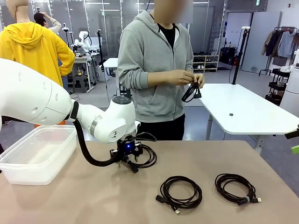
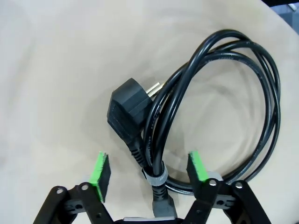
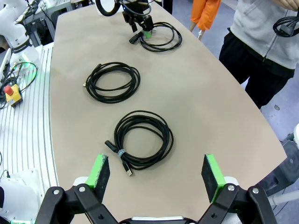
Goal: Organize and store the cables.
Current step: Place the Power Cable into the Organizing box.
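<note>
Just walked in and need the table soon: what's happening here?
The left gripper is down over a coiled power cable, its open fingers straddling the tied section. The right gripper hovers open to the right of two more coils on the table. The person holds another cable; the clear bin sits at the left.

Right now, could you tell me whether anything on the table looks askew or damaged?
Nothing stands out: three coiled black cables lie flat on the tan table, and the clear plastic bin stands upright.

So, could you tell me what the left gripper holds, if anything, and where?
Nothing yet: the left gripper stands open astride the power cable at its grey tie, pads not touching.
</note>
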{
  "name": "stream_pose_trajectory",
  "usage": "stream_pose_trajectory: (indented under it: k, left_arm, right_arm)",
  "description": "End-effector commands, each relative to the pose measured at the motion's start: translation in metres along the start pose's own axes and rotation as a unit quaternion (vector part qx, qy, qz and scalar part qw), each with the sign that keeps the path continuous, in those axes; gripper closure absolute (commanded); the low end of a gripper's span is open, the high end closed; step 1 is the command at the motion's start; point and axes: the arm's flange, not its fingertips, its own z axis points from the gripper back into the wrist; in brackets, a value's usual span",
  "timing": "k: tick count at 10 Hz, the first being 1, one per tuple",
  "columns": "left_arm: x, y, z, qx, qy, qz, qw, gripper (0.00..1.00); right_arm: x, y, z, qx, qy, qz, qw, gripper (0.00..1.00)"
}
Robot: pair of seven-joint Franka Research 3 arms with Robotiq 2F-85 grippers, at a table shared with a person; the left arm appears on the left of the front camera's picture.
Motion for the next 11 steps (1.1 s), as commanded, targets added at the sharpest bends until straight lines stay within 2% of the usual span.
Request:
stream_pose_trajectory:
  k: [1,2,4,5,6,8,9,10,11]
  left_arm:
    - [-0.001,-0.005,-0.003,0.008,-0.029,0.01,0.999,0.7]
    - [-0.002,-0.004,-0.004,0.005,-0.025,0.012,1.0,1.0]
    - [-0.002,-0.002,-0.003,-0.001,-0.021,0.014,1.0,1.0]
    - [-0.002,-0.001,-0.002,-0.002,-0.02,0.016,1.0,0.97]
    - [-0.001,0.0,0.0,-0.003,-0.019,0.015,1.0,1.0]
    - [0.011,0.003,0.023,-0.018,-0.024,0.017,0.999,1.0]
    - [0.02,0.005,0.047,-0.028,-0.033,0.003,0.999,1.0]
    - [0.026,0.006,0.074,-0.044,-0.024,-0.044,0.998,1.0]
    - [0.031,0.009,0.104,-0.047,-0.03,-0.091,0.994,0.92]
  right_arm:
    - [0.004,0.003,0.002,0.003,0.008,-0.012,1.0,0.0]
    - [0.004,0.003,0.002,0.003,0.008,-0.012,1.0,0.0]
    - [0.004,0.003,0.002,0.003,0.008,-0.012,1.0,0.0]
    - [0.004,0.003,0.002,0.003,0.008,-0.012,1.0,0.0]
    - [0.004,0.003,0.002,0.003,0.008,-0.012,1.0,0.0]
    - [0.004,0.003,0.002,0.003,0.008,-0.012,1.0,0.0]
    - [0.004,0.003,0.002,0.003,0.008,-0.012,1.0,0.0]
    - [0.004,0.003,0.002,0.003,0.008,-0.012,1.0,0.0]
    - [0.004,0.003,0.002,0.003,0.008,-0.012,1.0,0.0]
